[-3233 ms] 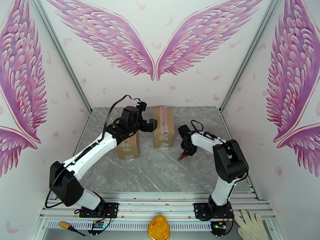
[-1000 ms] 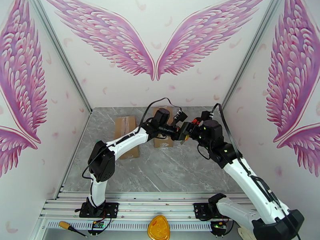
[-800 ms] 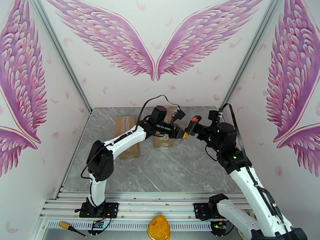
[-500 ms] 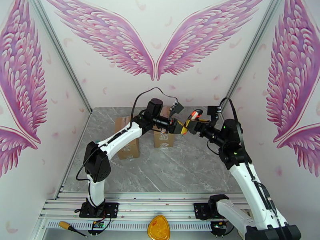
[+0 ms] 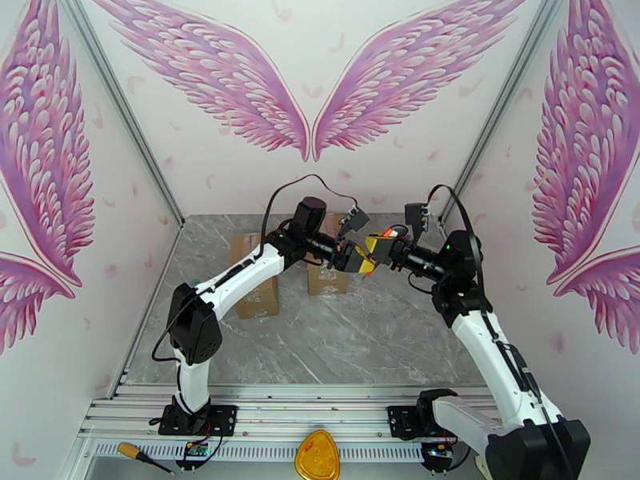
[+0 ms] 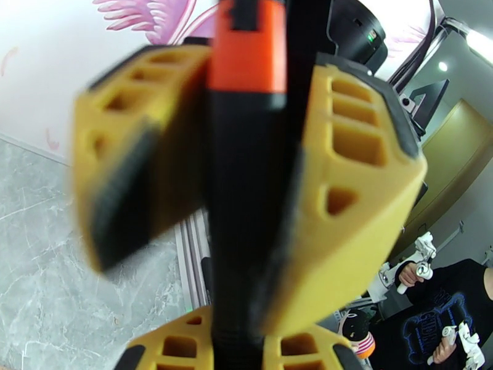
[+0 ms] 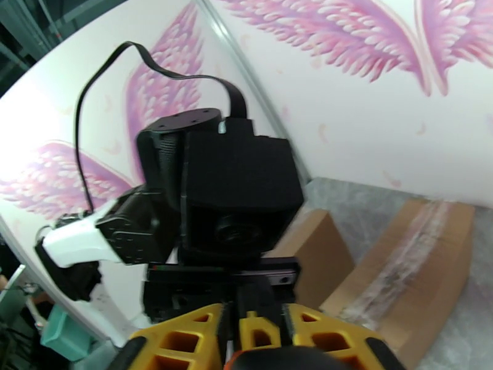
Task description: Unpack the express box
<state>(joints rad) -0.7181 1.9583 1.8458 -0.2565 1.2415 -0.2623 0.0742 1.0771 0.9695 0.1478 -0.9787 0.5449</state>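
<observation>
1. The left hand (image 5: 359,262) is clamped on the lower end of a black-and-orange tool (image 6: 245,155), held in the air.
2. The right hand (image 5: 379,250) meets it tip to tip, and its yellow fingers (image 6: 357,180) are closed on the same tool from both sides.
3. The taped express box (image 5: 324,278) lies on the worktop (image 5: 352,338), just below and behind the left hand.
4. A second box (image 5: 254,296) sits farther to that hand's left, under its forearm.

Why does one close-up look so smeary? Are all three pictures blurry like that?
Left wrist view: the yellow plastic fingers and the black-and-orange tool handle sit right against the lens, so they look soft, and one finger is streaked. Right wrist view: mildly blurred, with the brown cardboard boxes soft. Top view: sharp and evenly lit, with only faint shadows on the grey marble table.
</observation>
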